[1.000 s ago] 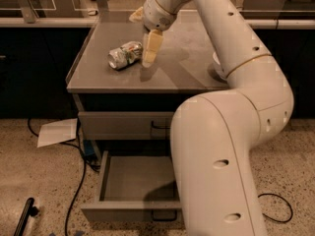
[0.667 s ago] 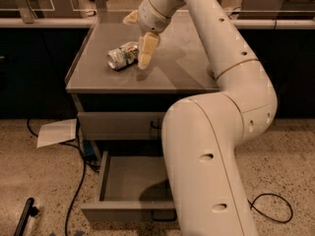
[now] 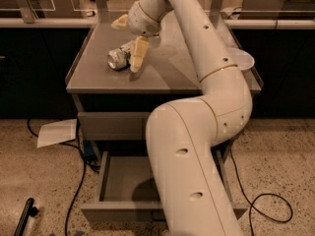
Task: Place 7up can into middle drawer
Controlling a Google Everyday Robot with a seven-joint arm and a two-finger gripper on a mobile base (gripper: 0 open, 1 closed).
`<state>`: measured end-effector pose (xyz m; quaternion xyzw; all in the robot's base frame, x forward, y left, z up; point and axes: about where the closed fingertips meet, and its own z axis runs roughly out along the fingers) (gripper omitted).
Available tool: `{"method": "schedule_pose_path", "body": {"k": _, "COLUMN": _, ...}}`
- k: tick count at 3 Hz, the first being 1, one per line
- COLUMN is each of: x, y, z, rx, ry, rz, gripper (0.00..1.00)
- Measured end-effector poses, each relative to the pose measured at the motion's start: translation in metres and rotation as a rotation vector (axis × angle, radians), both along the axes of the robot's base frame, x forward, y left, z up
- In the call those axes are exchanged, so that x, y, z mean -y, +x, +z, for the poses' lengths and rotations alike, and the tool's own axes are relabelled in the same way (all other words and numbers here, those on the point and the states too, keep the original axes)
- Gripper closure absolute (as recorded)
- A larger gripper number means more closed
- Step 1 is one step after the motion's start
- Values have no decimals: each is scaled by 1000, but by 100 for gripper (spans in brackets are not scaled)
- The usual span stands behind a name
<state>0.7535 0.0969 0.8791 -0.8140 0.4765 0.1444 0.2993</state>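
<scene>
The 7up can point(image 3: 118, 58), creased, white-silver with green print, lies on its side on the grey countertop point(image 3: 167, 73), left of centre. My gripper point(image 3: 129, 38) is just above it and open. One pale finger point(image 3: 138, 54) points down at the can's right side, touching or nearly touching it. The other finger point(image 3: 120, 22) sticks out higher up, behind the can. The middle drawer point(image 3: 123, 181) stands pulled out below the counter, grey inside, with nothing visible in it. My arm hides its right part.
A closed drawer front point(image 3: 110, 125) sits above the open one. A white bowl point(image 3: 241, 59) rests at the counter's right edge. White paper point(image 3: 56, 132), cables point(image 3: 78, 181) and a black object point(image 3: 23, 221) lie on the floor to the left.
My gripper has shifted slightly left toward the can, and the lower finger now stands right against its right side. The can and drawer have not moved.
</scene>
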Motion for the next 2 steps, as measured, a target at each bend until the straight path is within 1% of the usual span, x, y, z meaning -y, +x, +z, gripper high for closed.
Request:
{"method": "schedule_pose_path", "body": {"k": 1, "x": -21, "y": -5, "z": -14, "rx": -39, "ry": -8, "rz": 33, "gripper": 0}}
{"method": "schedule_pose_path", "body": {"k": 2, "x": -36, "y": -8, "z": -29, "rx": -86, "ry": -25, "rz": 37, "gripper": 0}}
